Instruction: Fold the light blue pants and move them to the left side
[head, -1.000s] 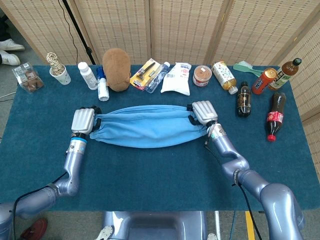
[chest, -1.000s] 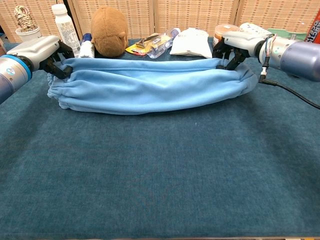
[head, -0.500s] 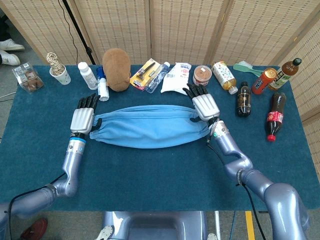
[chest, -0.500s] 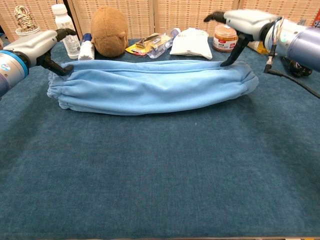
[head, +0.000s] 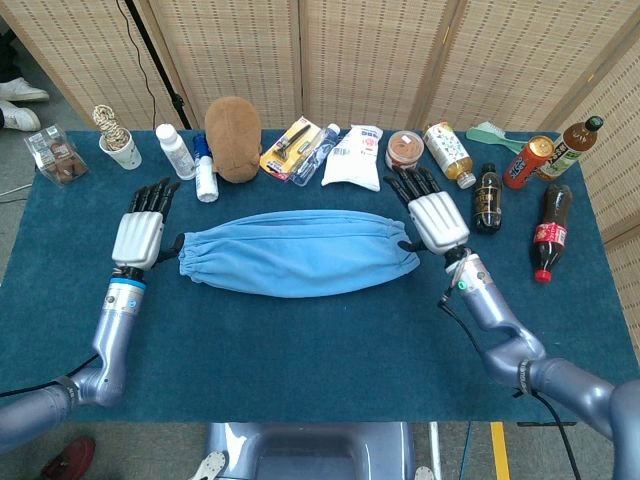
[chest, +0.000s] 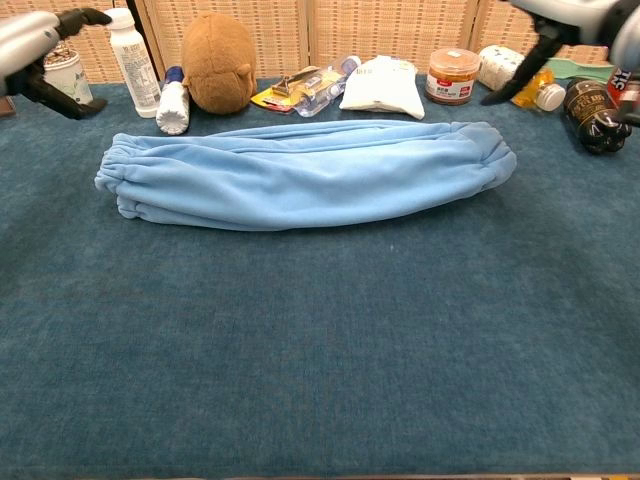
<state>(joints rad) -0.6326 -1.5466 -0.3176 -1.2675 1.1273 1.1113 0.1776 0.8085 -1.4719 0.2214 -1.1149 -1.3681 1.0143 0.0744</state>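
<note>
The light blue pants (head: 295, 252) lie folded lengthwise into a long band across the middle of the blue table; in the chest view the pants (chest: 305, 175) show a gathered waistband at the left end. My left hand (head: 138, 230) hovers just off the left end, fingers straight and spread, holding nothing. My right hand (head: 435, 212) is raised beside the right end, fingers also spread and empty. In the chest view only parts of the left hand (chest: 35, 45) and right hand (chest: 560, 20) show at the top corners.
Along the far edge stand a white bottle (head: 176, 151), a brown plush (head: 232, 137), a white pouch (head: 355, 155), a jar (head: 404, 150) and several drink bottles (head: 551, 232) at the right. The blue tablecloth (head: 320, 340) stretches toward me.
Both hands let go of the pants' ends, opened their fingers and drew outward and upward. The pants settled flat on the table.
</note>
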